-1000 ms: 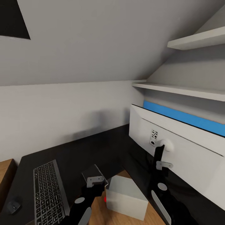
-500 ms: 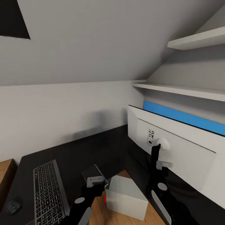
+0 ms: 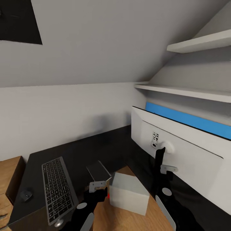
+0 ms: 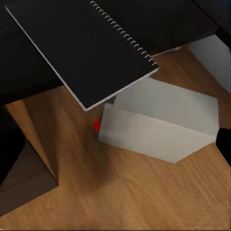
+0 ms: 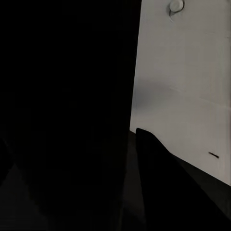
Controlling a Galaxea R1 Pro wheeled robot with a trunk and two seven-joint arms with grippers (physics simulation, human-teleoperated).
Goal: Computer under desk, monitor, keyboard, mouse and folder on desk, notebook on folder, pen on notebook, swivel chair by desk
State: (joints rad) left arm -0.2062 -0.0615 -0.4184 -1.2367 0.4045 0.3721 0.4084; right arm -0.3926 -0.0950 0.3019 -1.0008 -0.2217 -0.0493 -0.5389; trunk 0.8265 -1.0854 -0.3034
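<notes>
Monitor stands on the glossy black bench, its white back to the camera, with the right hand clenched on its black stand. The left hand grips nothing. The keyboard and mouse lie to the left. A good move would likely turn the monitor slowly, keeping it upright and the base flat.

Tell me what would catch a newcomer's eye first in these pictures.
The monitor dominates the right side, its grey-white back toward the camera, standing on the glossy black desk. Low in the middle, a dark spiral notebook lies on the desk's edge above the computer on the wood floor. The keyboard lies at the left.
</notes>
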